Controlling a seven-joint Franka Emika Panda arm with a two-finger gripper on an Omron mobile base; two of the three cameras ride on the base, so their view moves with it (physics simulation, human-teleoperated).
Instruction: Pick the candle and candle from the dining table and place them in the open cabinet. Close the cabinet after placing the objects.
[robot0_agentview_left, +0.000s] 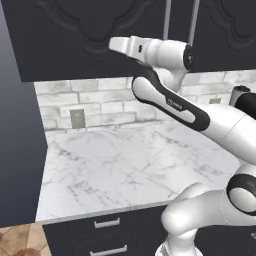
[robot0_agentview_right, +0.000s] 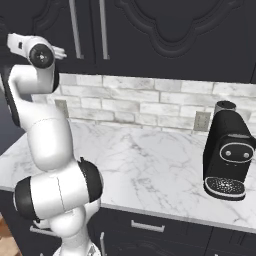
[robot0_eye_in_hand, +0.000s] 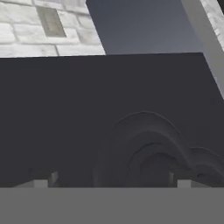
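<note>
At the cabinet face: the white arm reaches up to the dark charcoal wall cabinet with ornate panelled doors (robot0_agentview_left: 75, 35), above the white grey-veined marble counter (robot0_agentview_left: 125, 160).
Gripper: in the hand view the two-finger gripper (robot0_eye_in_hand: 113, 181) stands spread wide with nothing between its tips.
Door: its carved panel sits directly ahead of the fingers, close up; the doors look shut or nearly so, though I cannot tell whether the tips touch.
Slim vertical silver handles (robot0_agentview_right: 90, 30): just right of the wrist.
Candles: neither is held; I judge them already inside.
Bystander: black coffee machine (robot0_agentview_right: 227, 150), far right on the counter.
Next move: judged a last push straight ahead into the panel.
</note>
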